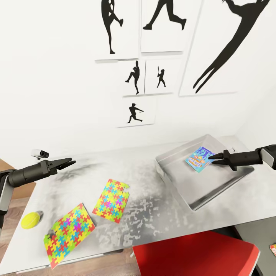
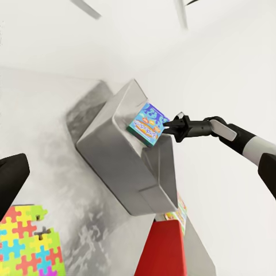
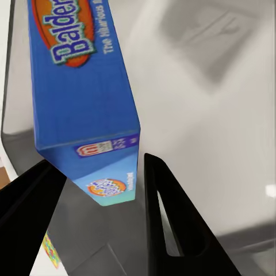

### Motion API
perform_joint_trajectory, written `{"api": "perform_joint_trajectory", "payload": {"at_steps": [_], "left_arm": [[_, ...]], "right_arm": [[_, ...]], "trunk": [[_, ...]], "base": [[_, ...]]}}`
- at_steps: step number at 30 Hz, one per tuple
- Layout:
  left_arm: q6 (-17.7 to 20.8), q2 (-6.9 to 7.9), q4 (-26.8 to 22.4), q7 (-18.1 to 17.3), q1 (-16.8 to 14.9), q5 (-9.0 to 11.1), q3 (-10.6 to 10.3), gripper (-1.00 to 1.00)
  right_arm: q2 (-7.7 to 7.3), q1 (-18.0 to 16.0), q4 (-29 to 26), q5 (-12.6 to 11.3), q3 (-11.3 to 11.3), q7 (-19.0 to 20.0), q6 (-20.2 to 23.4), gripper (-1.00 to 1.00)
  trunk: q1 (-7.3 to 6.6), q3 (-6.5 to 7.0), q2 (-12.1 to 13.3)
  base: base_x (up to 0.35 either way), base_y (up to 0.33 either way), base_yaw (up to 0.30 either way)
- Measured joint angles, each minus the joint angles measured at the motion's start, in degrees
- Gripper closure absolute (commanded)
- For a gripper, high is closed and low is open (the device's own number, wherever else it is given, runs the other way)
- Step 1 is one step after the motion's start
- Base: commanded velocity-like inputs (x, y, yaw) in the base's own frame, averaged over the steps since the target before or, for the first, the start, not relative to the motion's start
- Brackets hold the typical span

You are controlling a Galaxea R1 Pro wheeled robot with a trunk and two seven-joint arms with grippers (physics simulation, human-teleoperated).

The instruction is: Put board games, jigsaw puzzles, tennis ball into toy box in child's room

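From the head camera we see the glossy pale grey tabletop (image 1: 153, 180) with the toy box (image 1: 214, 191), a shallow grey tray with sloping sides, toward its right end. The right gripper (image 1: 210, 157) reaches over the tray's right side, its dark tapered fingers (image 3: 172, 230) set against the end of a thin blue board game (image 1: 199, 158) that hangs tilted above the tray floor. The right wrist camera adds what the head view lacks: orange-ringed lettering on the box face and the narrow printed end lying between the two fingers, which stand partly apart; we cannot tell whether both truly press it. The left wrist camera shows the game (image 2: 148, 123) side-on above the tray (image 2: 123, 167), with a red chair (image 2: 164, 250) below the tray. Left of the tray lie two jigsaw puzzles (image 1: 112, 200) (image 1: 69, 234), flat notched sheets of red, yellow, green, blue and pink. The fuzzy tennis ball (image 1: 31, 220) sits left of them at the tabletop's edge. The left gripper (image 1: 71, 162) hovers above the tabletop left of the tray, fingers spread open, holding nothing.
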Motion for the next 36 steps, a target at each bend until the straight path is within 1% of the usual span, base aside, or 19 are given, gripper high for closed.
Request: {"api": "perform_joint_trajectory", "payload": {"at_steps": [15,19,28,36], "left_arm": [[0.08,0.1,0.0,-0.02,-0.5,0.32,0.0,-1.0],[0.09,0.1,0.0,-0.04,-0.52,0.34,0.01,-1.0],[0.09,0.02,0.0,-0.03,-0.98,0.27,0.05,-1.0],[0.09,0.01,0.0,-0.02,-1.2,0.2,0.05,-1.0]], "right_arm": [[-0.42,0.0,-0.43,-0.01,-0.02,0.01,0.01,1.0],[-0.9,0.0,-0.67,-0.13,0.02,-0.06,0.0,1.0],[-1.1,-0.14,-0.78,-0.26,0.01,-0.09,0.0,1.0],[-1.17,-0.18,-0.79,-0.28,-0.03,-0.15,0.02,1.0]], "trunk": [[0.0,-1.41,0.0],[0.0,-1.78,0.0],[0.0,-2.62,0.0],[0.0,-2.87,-0.01]], "base": [[0.0,0.0,0.0],[0.0,0.0,0.0],[0.0,0.0,0.0],[0.0,0.0,0.0]]}}
